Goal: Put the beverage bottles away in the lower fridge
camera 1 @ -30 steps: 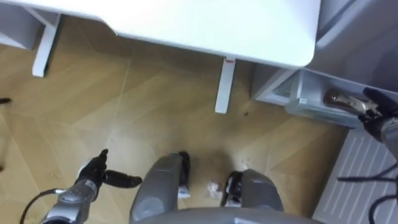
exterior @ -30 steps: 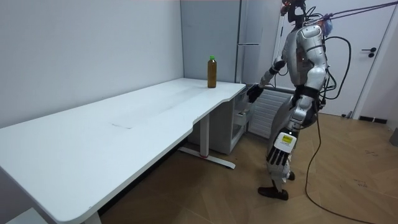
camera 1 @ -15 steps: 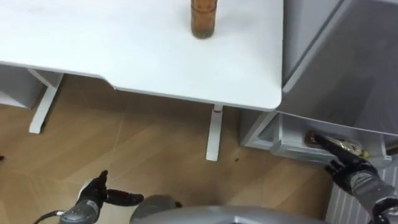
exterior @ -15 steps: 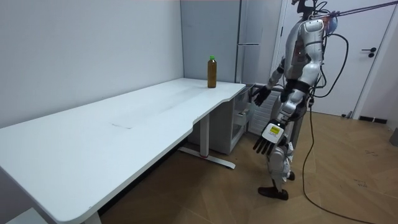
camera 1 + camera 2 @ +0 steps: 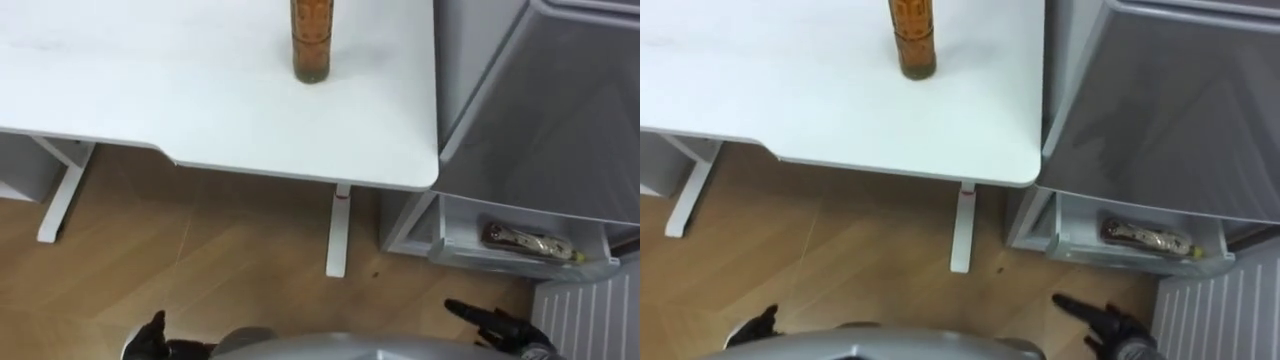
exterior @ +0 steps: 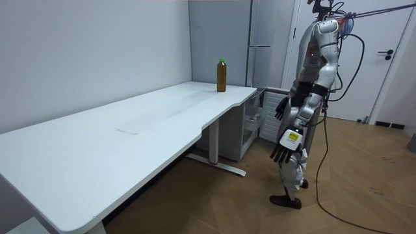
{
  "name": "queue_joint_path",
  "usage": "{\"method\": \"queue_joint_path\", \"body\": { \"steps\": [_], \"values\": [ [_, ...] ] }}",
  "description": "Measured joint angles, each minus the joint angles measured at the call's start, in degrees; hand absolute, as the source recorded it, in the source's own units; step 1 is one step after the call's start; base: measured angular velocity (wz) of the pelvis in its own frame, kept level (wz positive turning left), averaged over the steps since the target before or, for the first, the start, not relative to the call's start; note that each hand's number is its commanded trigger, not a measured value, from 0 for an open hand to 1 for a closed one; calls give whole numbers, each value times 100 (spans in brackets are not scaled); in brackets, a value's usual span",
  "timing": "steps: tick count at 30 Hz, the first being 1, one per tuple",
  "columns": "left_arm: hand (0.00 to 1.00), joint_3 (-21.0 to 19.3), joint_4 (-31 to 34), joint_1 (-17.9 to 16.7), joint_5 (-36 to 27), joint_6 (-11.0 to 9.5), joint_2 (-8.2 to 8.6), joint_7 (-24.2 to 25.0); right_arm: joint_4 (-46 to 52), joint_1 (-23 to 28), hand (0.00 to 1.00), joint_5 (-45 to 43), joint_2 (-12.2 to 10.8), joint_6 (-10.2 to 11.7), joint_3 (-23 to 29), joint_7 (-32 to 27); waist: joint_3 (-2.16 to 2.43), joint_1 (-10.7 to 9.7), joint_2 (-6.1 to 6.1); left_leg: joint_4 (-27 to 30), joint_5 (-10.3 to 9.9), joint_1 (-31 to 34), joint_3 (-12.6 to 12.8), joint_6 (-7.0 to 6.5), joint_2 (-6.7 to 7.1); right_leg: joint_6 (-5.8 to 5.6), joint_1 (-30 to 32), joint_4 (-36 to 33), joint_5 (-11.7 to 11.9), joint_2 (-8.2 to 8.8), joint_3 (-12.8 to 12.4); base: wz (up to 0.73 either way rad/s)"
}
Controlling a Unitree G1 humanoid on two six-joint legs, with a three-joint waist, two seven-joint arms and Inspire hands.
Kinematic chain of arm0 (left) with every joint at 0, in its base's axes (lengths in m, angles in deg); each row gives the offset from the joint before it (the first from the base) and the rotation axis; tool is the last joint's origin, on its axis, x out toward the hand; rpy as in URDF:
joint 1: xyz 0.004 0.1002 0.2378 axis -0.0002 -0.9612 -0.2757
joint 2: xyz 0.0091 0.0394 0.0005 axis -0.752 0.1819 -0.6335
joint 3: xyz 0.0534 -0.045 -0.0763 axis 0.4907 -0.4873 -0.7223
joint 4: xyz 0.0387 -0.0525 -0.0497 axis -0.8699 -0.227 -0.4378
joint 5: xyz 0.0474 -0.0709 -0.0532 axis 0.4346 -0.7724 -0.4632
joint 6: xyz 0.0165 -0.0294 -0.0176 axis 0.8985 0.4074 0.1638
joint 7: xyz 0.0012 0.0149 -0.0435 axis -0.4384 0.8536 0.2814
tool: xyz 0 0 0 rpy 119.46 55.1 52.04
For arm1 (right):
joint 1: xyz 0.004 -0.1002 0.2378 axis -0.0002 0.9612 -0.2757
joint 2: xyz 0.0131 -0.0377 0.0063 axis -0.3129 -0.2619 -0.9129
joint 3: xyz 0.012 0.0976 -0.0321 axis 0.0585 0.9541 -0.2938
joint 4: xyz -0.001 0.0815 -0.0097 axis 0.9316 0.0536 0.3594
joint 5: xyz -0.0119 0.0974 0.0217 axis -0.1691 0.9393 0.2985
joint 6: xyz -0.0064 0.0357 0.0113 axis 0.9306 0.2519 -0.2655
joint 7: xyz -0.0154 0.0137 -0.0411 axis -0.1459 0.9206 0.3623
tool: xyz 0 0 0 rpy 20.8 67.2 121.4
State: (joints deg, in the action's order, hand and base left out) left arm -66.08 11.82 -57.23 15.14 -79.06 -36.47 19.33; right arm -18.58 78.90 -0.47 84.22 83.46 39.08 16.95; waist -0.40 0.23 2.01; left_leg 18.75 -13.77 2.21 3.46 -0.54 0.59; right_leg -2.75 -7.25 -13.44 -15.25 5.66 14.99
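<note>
Pale wood floor (image 5: pixel 200 260) runs under a white table (image 5: pixel 150 90) set against a grey fridge (image 5: pixel 560 110), where the robot stands at the table's far end. Its right hand (image 5: pixel 495 322) hangs low at the bottom of the eye views, fingers straight and slightly spread, holding nothing, just below the fridge's open lower drawer (image 5: pixel 520 262). Its left hand (image 6: pixel 284 148) hangs at its side in the room view, fingers loose and fanned, also empty.

One drink, the lying bottle (image 5: pixel 525 240), rests on its side inside that drawer. The other, the standing bottle (image 5: pixel 311 40), amber with a green cap, is upright on the table near the edge beside the fridge, well apart from both hands.

The step in hand looks to be fetching the standing bottle, with roughly half the job done. To do it well, the robot would raise a hand to table height and wrap the bottle's body below the neck. It should lift it straight up before swinging it over the edge. Lowering calls for a deep bend, and the bottle should be set beside the lying bottle, not on it. The drawer's front lip is the likeliest thing to catch.
</note>
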Motion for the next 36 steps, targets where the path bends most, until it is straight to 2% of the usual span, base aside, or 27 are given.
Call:
{"method": "queue_joint_path", "body": {
  "steps": [1,6,14,20,22,26,29,34,36],
  "values": [
    [0,-62,-3,-11,6,0,29,-14,-2,45,0,-90,-28,0,24,0,-1,-3,37,1,0,-3,-11,-1,5,-2,-9,1,2,1,5,5],
    [0,-114,-231,-12,-15,-3,73,-145,-194,131,0,-793,-223,-1,-29,-53,-10,0,12,-10,0,-95,-1,-4,10,-4,-85,10,9,2,-38,-2],
    [0,-120,-236,44,-10,43,149,-117,-348,64,0,-956,-255,-8,-12,-81,4,6,21,-25,0,-174,42,-12,8,-22,-192,199,51,-17,-114,-2],
    [0,-128,-240,63,-242,96,190,-127,-338,-4,0,-1165,-258,-5,-5,-133,27,10,-31,-103,6,-237,107,-3,-25,4,-208,292,137,-72,-246,-9],
    [0,-141,-341,123,-297,93,196,-145,-342,-44,0,-1293,-258,-1,0,-143,26,6,-44,-114,7,-273,105,-1,-28,7,-243,288,141,-74,-240,-3],
    [0,-144,-392,286,-370,88,224,-262,-349,-59,0,-1387,-267,-1,16,-250,-8,20,-67,-159,4,-300,95,1,-27,8,-274,289,142,-75,-236,2],
    [0,-169,-411,305,-580,88,227,-415,-415,-64,0,-1342,-269,-8,24,-308,-8,20,-97,-184,4,-331,111,2,-30,8,-277,286,142,-75,-253,-4],
    [0,-616,-467,256,-922,87,332,-633,-422,100,0,-939,-299,-12,247,-335,-6,12,-88,-222,6,-392,150,4,-34,10,-306,282,143,-74,-280,-4],
    [0,-943,-486,248,-996,76,387,-731,-507,169,0,-912,-313,-11,488,-335,-3,4,-81,-223,7,-397,155,5,-36,10,-305,282,144,-74,-282,0]
  ]
}}
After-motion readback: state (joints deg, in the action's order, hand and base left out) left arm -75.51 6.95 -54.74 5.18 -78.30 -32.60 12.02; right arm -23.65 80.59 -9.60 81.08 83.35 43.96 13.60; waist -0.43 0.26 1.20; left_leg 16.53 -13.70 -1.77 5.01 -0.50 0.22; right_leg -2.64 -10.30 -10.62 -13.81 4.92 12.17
